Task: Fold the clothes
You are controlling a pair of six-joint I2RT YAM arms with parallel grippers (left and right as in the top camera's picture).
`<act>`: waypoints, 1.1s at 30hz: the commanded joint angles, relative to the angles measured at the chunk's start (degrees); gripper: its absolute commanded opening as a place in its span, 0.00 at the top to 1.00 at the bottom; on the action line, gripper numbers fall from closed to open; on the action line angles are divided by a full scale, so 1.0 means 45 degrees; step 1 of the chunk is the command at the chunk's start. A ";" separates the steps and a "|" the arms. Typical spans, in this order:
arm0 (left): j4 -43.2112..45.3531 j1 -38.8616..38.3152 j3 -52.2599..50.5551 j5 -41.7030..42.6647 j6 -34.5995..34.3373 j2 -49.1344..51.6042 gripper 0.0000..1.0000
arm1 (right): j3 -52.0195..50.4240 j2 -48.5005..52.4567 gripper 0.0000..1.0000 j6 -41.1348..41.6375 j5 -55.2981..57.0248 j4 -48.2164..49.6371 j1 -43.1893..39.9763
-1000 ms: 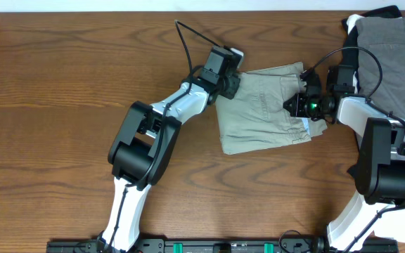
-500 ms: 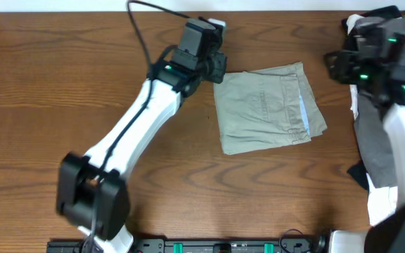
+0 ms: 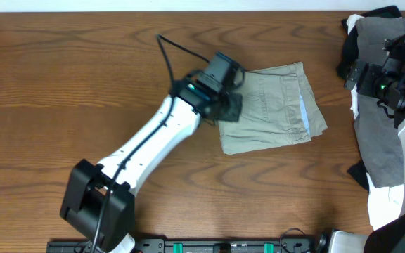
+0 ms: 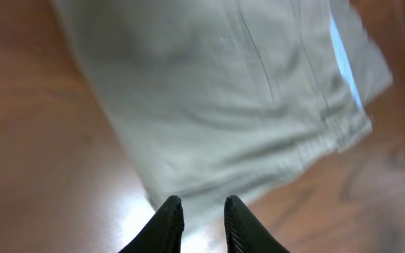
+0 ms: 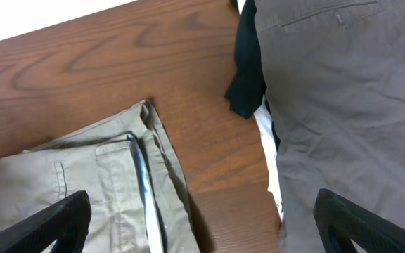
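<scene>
The clothes, folded khaki-olive shorts (image 3: 273,109), lie flat on the table, a pale blue strip of lining showing at their right edge (image 5: 140,184). My left gripper (image 3: 228,107) hovers over the left edge of the shorts (image 4: 216,91). Its fingers (image 4: 169,219) stand a narrow gap apart with nothing between them. My right gripper (image 3: 354,74) is wide open and empty, off the shorts to the right. In the right wrist view this gripper (image 5: 202,225) hangs above bare wood between the shorts (image 5: 83,190) and a grey garment (image 5: 343,91).
At the table's right edge lies a pile with the grey garment (image 3: 378,133) on top and black cloth (image 5: 245,77) and white cloth (image 5: 266,140) under it. Wooden table (image 3: 62,91) spreads to the left. The back edge of the table is close behind the shorts.
My right gripper has opened, let go of the shorts' right edge and drawn back toward the pile. My left arm swung up and away, then returned over the shorts' left edge.
</scene>
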 commanded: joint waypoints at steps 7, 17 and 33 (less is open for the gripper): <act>-0.0223 -0.1370 -0.1258 0.0267 -0.0291 0.0180 0.90 | -0.0078 0.0073 0.01 0.0126 0.0175 0.0000 -0.0024; 0.0685 -0.1724 -0.2497 0.0525 -0.0933 0.0189 0.94 | -0.0078 0.0073 0.01 0.0126 0.0175 0.0000 -0.0024; 0.2919 -0.1739 -0.3400 0.1540 -0.1758 0.2001 0.94 | -0.0078 0.0073 0.01 0.0126 0.0180 0.0000 -0.0024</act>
